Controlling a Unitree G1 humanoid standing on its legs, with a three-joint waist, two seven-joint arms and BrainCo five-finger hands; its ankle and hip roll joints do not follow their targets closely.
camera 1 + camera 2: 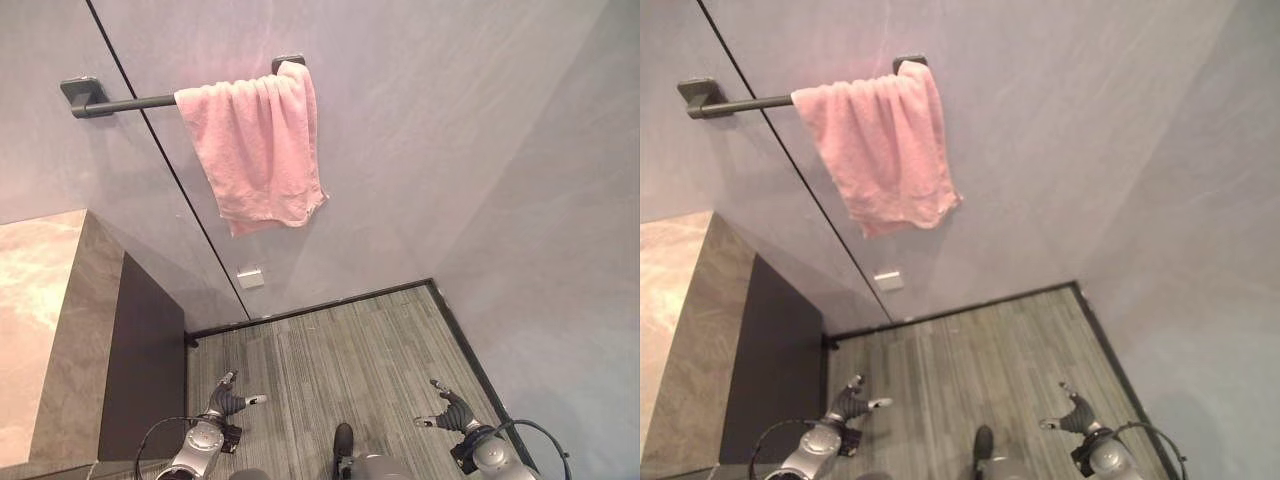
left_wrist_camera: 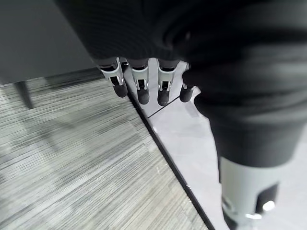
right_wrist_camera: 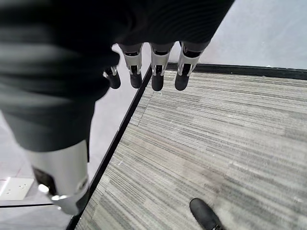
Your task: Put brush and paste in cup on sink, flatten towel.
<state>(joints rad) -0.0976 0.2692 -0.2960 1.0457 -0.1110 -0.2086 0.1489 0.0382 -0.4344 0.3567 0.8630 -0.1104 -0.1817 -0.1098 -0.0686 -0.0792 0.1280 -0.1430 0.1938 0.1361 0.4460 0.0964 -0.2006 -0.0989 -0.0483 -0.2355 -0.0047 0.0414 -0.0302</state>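
Grey wall carries a rail; the towel hangs bunched at its right end. We judge flattening is the step in hand. Far below the rail, our left hand and right hand hang relaxed and empty; next they must rise to the towel.

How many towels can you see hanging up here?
1. A pink towel hangs bunched toward the right end of the dark wall bar. Any others would be outside these views.
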